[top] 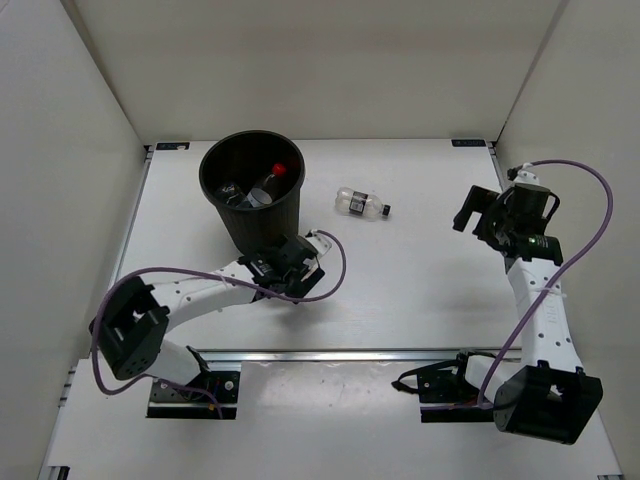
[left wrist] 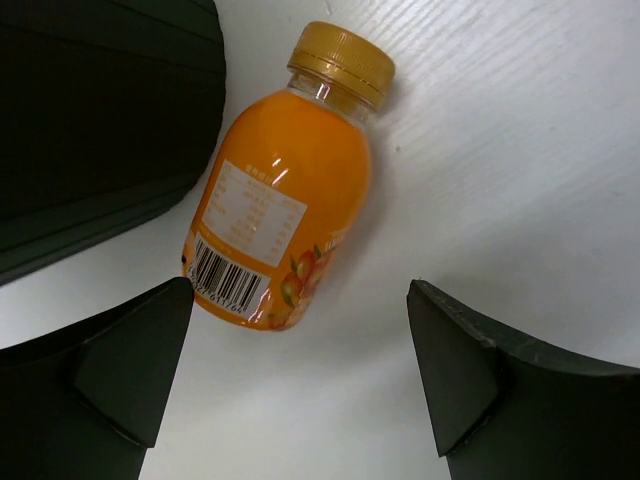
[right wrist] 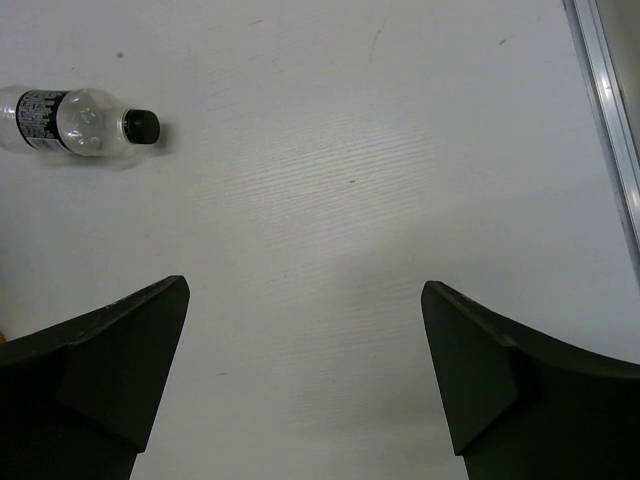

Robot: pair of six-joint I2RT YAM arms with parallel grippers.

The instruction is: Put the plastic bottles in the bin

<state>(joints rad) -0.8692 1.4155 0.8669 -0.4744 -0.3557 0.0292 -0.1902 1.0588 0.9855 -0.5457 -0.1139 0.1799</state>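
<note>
Left wrist: left fingers [left wrist: 120,370] spread over orange bottle [left wrist: 275,215] beside bin [left wrist: 100,130]; right fingers [right wrist: 110,370] spread.

The left gripper [top: 288,258] is pointing toward one o'clock, jaws gaping. The right gripper [top: 478,212] is pointing toward eleven o'clock, gaping too.

We log the black bin [top: 262,226] upright, a red-capped bottle [top: 274,176] inside; a clear black-capped bottle [top: 360,203] lying to its right; an orange bottle [left wrist: 280,200] lying just beside its base.
</note>
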